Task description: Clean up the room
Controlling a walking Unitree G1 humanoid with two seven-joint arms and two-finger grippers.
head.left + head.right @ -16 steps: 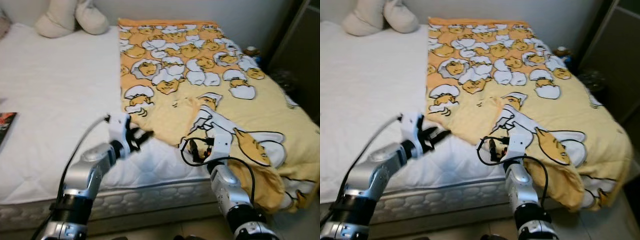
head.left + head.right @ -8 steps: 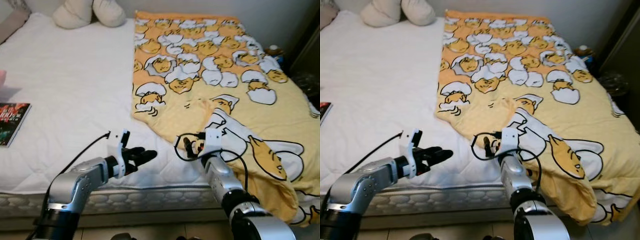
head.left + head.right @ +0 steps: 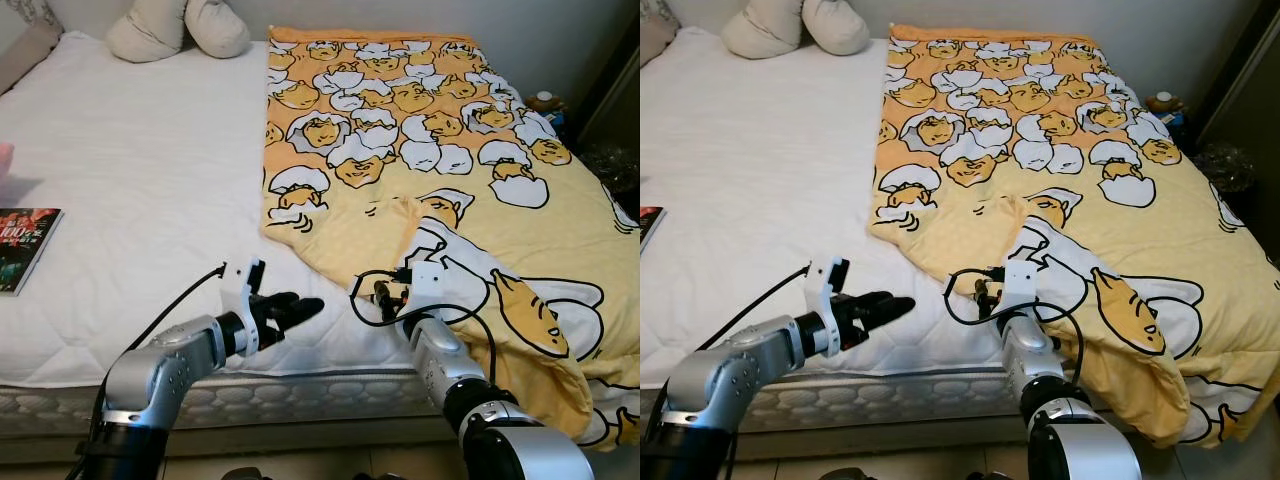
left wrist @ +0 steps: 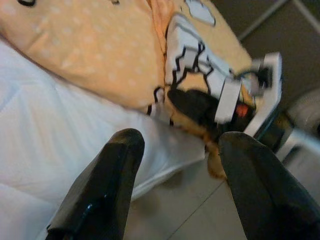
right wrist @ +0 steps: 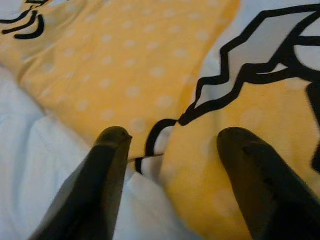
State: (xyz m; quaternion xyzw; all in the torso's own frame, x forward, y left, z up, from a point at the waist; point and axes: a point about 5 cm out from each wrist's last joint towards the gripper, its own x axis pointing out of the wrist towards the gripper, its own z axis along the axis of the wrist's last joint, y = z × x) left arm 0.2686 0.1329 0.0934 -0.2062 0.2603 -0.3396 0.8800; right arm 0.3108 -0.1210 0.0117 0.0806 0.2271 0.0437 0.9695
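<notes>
Since half a second ago, the left claw (image 3: pixel 292 308) has edged a little farther toward the quilt's corner, while the head camera itself has barely shifted. Nearest the robot, both silver arms reach over the foot of the white quilted mattress (image 3: pixel 130 200). The left claw is spread wide and empty above bare sheet; its wrist view looks between two glossy black fingers (image 4: pixel 107 180) toward the quilt's folded corner. The right claw (image 5: pixel 170 165), likewise spread wide and holding nothing, hovers right over the soft yellow quilt printed with white-and-black cartoon eggs (image 3: pixel 440 180), at the pointed front corner where fabric meets mattress.

That corner lies just ahead of the right claw and off to the right of the left one, so the right arm looks the nearer. The quilt's long axis runs from the foot of the bed toward the head, covering the robot's right half only; its front right part slumps over the bed's edge in limp folds.

Farther off, a dark-covered book (image 3: pixel 22 245) rests flat at the mattress's left edge, and two plump cream pillows (image 3: pixel 180 28) sit at the head.
</notes>
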